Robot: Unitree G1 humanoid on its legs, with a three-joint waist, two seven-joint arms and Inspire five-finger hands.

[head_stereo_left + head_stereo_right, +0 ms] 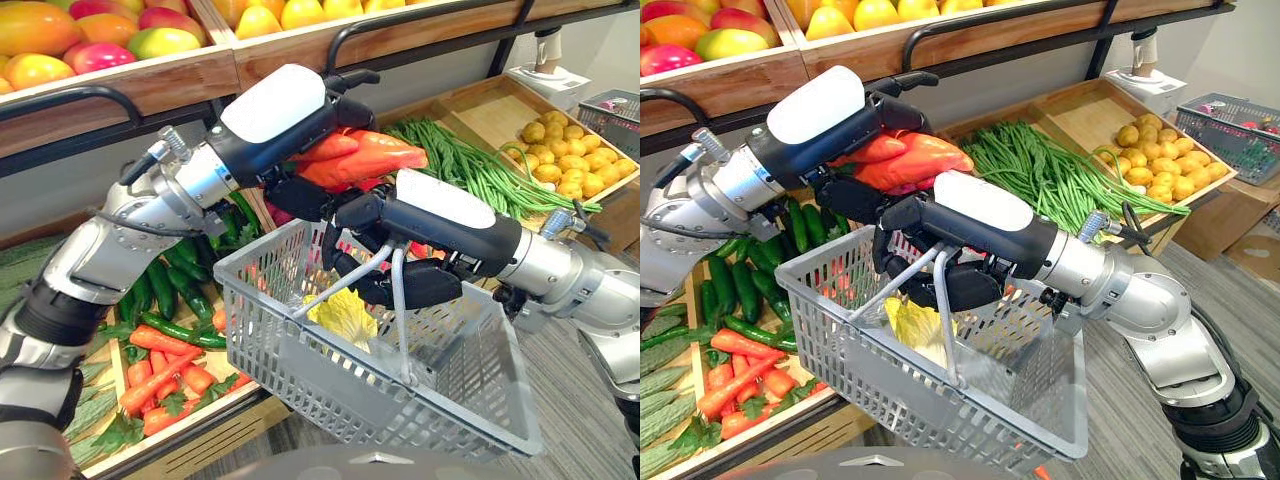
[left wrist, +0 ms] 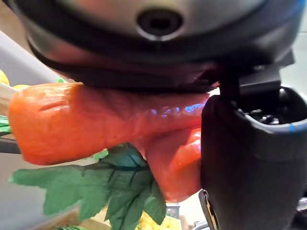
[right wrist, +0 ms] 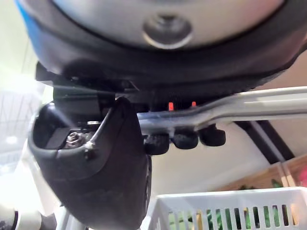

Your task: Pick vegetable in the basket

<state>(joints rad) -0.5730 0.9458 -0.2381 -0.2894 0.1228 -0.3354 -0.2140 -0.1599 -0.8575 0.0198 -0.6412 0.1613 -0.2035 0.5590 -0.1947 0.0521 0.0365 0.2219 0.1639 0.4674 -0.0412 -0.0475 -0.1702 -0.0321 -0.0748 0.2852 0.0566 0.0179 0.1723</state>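
Robot hand (image 1: 262,150) clasping glossy carrots (image 1: 362,158), slatted basket (image 1: 350,385)

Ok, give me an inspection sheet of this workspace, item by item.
surface: wooden produce stand with sloped bins, fruit shelf above.
job's things: grey basket hanging in front of the stand, a yellow-green leafy vegetable inside; bunch of carrots above the basket.
clutter: green beans, potatoes, cucumbers and loose carrots in the bins; mangoes on the shelf.
hands: left hand shut on the bunch of carrots; right hand curled round the basket handles.
cables: black ones along both robot arms.
surroundings: second basket at the far right; grey floor.
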